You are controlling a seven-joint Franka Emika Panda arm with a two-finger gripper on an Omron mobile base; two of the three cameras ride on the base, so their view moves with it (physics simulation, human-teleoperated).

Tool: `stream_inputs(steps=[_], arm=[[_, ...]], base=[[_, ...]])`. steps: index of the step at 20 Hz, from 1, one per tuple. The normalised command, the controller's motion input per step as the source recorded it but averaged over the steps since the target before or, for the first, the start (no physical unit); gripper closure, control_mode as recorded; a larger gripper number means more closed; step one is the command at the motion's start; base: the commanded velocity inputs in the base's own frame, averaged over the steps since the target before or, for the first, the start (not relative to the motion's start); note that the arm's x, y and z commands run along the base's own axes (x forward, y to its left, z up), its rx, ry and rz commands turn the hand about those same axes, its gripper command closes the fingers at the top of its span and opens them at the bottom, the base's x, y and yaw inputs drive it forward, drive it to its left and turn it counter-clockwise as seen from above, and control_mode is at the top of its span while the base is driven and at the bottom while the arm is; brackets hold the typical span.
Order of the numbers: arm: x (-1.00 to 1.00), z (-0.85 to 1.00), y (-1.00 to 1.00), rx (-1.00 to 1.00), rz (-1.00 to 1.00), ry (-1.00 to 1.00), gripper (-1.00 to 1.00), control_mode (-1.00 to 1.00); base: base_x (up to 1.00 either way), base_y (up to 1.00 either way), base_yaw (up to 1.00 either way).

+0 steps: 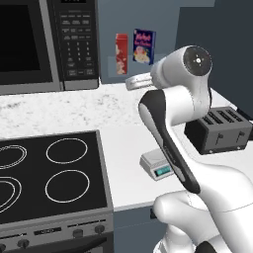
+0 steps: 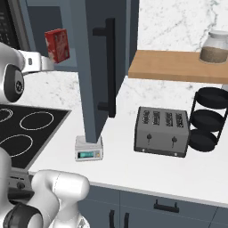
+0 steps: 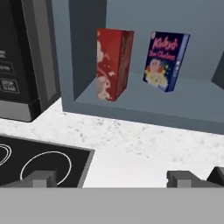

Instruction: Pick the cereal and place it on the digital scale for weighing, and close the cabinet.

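Your claw [image 3: 111, 177] is spread wide with nothing between its tips, hanging in the air in front of the open cabinet [image 3: 87, 52] and above the white speckled counter [image 3: 144, 144]. Look straight ahead from the hand and you see the cereal [image 3: 112, 63], the red box, standing upright on the cabinet's bottom shelf toward its left wall, well apart from your claw. Just to its right, set a little further back, stands a dark blue box [image 3: 165, 60], also upright; the two do not touch. The cabinet door [image 2: 95, 67] is swung out toward you, its black bar handle [image 2: 110, 67] facing right in the right base view. The scale [image 2: 89, 149] sits on the counter near the front edge, right under the lower corner of that open door, with its platform bare. A dark toaster [image 2: 161, 131] sits further right on the counter, and the microwave [image 1: 44, 44] hangs left of the cabinet, above the black cooktop [image 1: 49, 173].
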Motion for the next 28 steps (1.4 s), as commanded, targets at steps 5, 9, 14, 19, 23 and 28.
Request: stream_inputs(steps=[5,9,14,19,23,28], arm=[[0.00,0.47,0.23,0.00,0.00,-0.12,-1.00,-1.00],[0.13,0.37,0.09,0.00,0.00,-0.07,-1.00,-1.00],[0.33,0.09,0.00,0.00,-0.01,-0.02,-1.00,-1.00],[0.42,0.00,0.00,0.00,-0.03,-0.01,-1.00,-1.00],[0.39,-0.02,0.00,0.00,-0.03,-0.07,-1.00,-1.00],[0.23,-0.01,0.00,0.00,-0.04,-0.14,-1.00,-1.00]], base=[[0.00,0.00,0.00],[0.00,0.00,0.00],[0.00,0.00,0.00],[0.00,0.00,0.00],[0.00,0.00,0.00],[0.00,0.00,0.00]])
